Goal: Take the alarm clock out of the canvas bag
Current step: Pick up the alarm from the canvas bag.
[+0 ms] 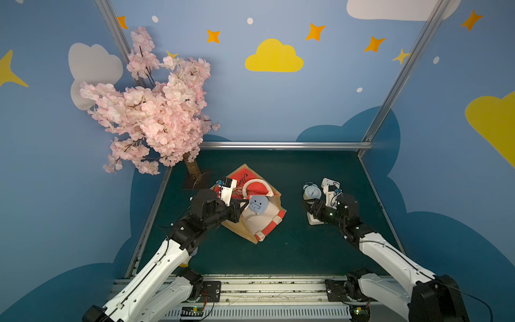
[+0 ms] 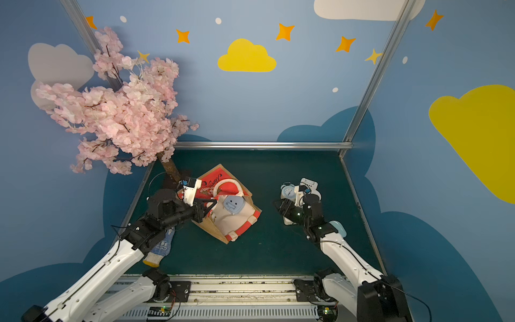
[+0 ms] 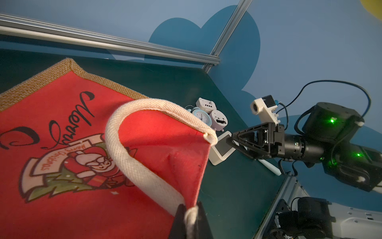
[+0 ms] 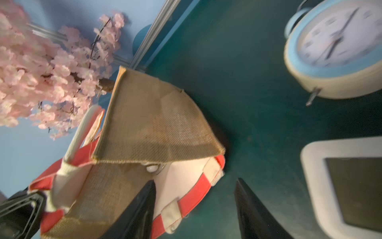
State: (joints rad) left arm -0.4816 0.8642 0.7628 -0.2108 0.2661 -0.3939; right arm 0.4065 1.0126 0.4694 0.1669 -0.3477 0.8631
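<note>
Left gripper (image 1: pixel 243 205): closed on the white rope handle (image 3: pixel 132 163) of the canvas bag, centre-left in both top views.
Reason for hold: judged to anchor the soft bag and keep its mouth gaping; let go, the jute would likely sag or drag.
Canvas bag (image 1: pixel 239 231): on its side on the counter (image 1: pixel 278 251), mid-frame; cream lining exposed, mouth toward the frame's lower right.
Alarm clock (image 1: pixel 257 205): blue-grey and rounded, in the bag's mouth on the lining, just beside the left gripper's tips. Not yet out.
Right gripper (image 1: pixel 311 208): jaws apart with nothing between them, centre-right and well apart from the bag. The right wrist view shows it aimed at the bag's mouth.
Near the right gripper: twin-bell clock (image 1: pixel 312 192) and white square clock (image 1: pixel 314 220) on the counter, clear of the bag; judged the set-down area.
Next move (judgement): the right gripper crosses to the mouth.
</note>
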